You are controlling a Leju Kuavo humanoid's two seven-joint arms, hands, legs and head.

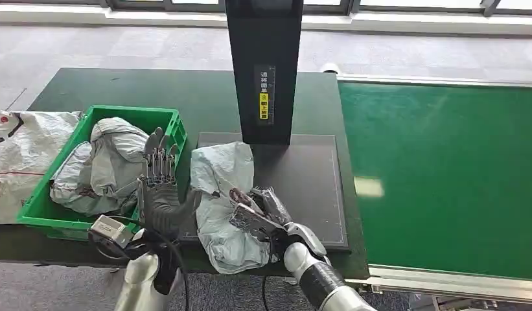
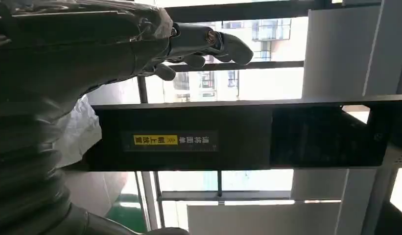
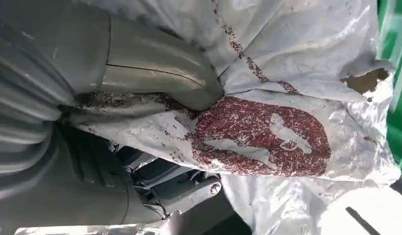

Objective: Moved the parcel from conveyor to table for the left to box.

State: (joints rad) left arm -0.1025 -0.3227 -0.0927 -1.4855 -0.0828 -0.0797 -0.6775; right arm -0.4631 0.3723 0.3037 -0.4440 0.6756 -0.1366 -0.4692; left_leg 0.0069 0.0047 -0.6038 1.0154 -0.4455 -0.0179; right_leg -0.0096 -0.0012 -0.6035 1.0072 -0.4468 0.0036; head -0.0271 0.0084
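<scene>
Right robot hand (image 1: 260,214) around parcel (image 1: 221,188)

grey floor (image 1: 69,45), bright window frames (image 1: 393,19) along the far wall, daylight outside

The parcel (image 1: 221,201) lies on the table's (image 1: 205,91) front edge, between the crate (image 1: 159,118) leftward and the conveyor (image 1: 444,175) rightward.

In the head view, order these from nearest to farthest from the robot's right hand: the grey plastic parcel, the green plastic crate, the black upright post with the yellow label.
1. Grey plastic parcel: held by the right hand.
2. Green plastic crate: to its left.
3. Black upright post: behind, farther back.
</scene>
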